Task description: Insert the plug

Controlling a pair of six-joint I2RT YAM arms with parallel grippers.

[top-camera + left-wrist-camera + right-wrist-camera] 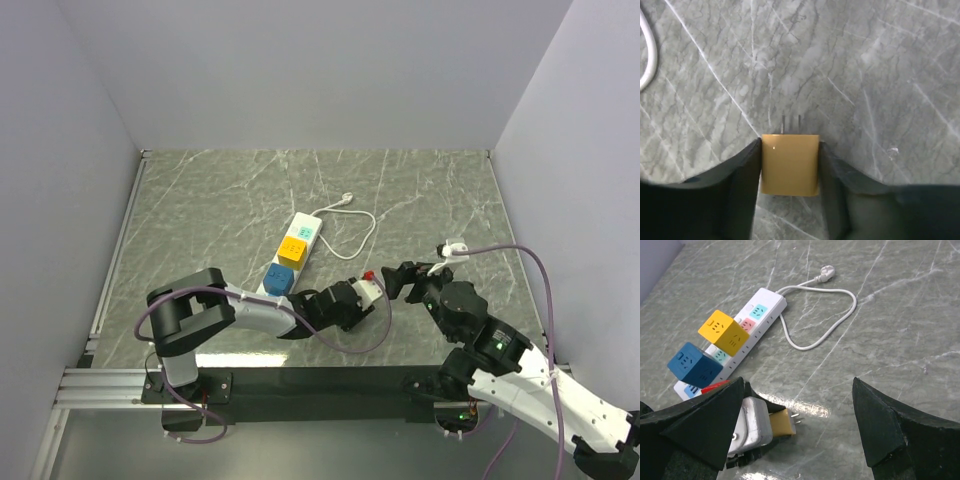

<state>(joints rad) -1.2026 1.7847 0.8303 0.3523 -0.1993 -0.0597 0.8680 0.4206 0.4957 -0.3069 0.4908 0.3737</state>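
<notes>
1. Task status: early stage. The plug (790, 167) has been grasped but not inserted.
2. Left gripper (790, 146): closed on the plug. In the left wrist view, both fingers (747, 170) press against the sides of the tan body. The two prongs (791, 122) project forward, clear of the fingers.
3. Right gripper (797, 385): jaws spread wide with nothing between them. It hangs just beside the held plug and faces it.
4. Plug location: in the area of the worktop (440, 200), between the two grippers and to the right of the near end of the power strip (297, 252). It does not touch the strip. Whether it rests on the worktop or is lifted cannot be told.
5. Power strip condition: a yellow cube (722, 332) and a blue cube (692, 365) sit on it. At least one socket near its far end appears free.
6. Orientation: the prongs appear to point away from the strip.
7. Remaining steps, as judged:
   - turn or hand over the plug;
   - align the prongs with a free socket;
   - press the plug home.
</notes>
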